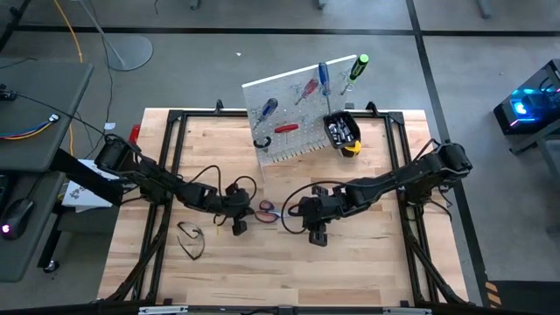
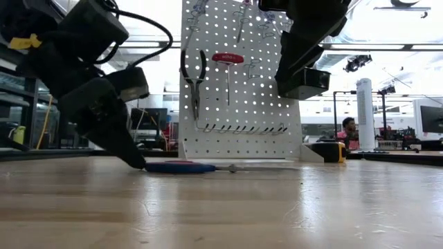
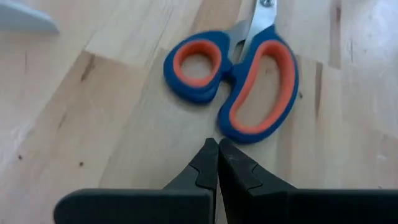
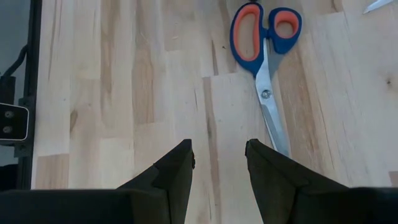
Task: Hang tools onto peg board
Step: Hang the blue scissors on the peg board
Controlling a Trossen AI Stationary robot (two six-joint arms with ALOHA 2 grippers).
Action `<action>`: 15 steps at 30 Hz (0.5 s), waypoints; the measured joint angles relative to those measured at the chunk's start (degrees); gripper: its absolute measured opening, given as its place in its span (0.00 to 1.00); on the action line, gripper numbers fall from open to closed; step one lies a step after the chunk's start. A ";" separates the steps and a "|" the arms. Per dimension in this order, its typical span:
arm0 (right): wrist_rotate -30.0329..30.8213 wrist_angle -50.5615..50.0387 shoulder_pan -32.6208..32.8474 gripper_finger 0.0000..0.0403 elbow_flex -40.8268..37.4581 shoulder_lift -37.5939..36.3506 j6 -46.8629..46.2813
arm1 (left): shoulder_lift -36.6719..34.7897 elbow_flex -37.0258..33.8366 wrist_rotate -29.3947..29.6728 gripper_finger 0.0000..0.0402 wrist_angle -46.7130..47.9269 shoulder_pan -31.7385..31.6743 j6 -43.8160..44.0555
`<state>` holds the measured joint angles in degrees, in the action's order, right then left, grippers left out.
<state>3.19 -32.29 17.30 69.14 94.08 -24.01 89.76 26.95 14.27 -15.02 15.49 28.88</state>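
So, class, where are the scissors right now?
In the high view, the scissors lie flat on the table, near its middle, between the shut left gripper and the open right gripper.

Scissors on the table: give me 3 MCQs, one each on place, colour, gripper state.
1. Where do the scissors lie?
A. in the black bin
B. on the table between both grippers
C. on the peg board

2. What colour are their handles?
A. blue with orange lining
B. green and black
C. all red

3. How does the left gripper stand?
A. shut on the scissors
B. wide open
C. shut, holding nothing

B: high view shows them flat on the wood between the arms.
A: both wrist views show it.
C: the fingers meet just short of the handles, while the right gripper is open.
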 joint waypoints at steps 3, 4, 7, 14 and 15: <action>0.07 -0.02 -0.02 0.35 0.00 0.00 -0.47 | -0.76 0.12 -0.46 0.00 0.28 -0.12 2.48; 0.08 -0.01 -0.02 0.35 0.00 0.00 -0.64 | -1.34 0.50 -0.44 0.00 0.22 -0.12 2.90; 0.10 -0.01 -0.02 0.35 0.00 0.00 -1.23 | -3.22 1.64 -0.40 0.00 -0.71 -0.01 1.33; 2.14 0.15 -0.15 0.35 0.00 0.00 -1.06 | -0.11 1.69 -1.79 0.00 -2.68 0.01 -0.95; 2.43 0.16 -0.15 0.35 0.00 0.00 -1.05 | 0.77 1.69 -1.92 0.00 -3.37 0.04 -0.99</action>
<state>5.62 -32.13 17.15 69.14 94.08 -25.06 90.53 28.64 12.35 -18.39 15.53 27.89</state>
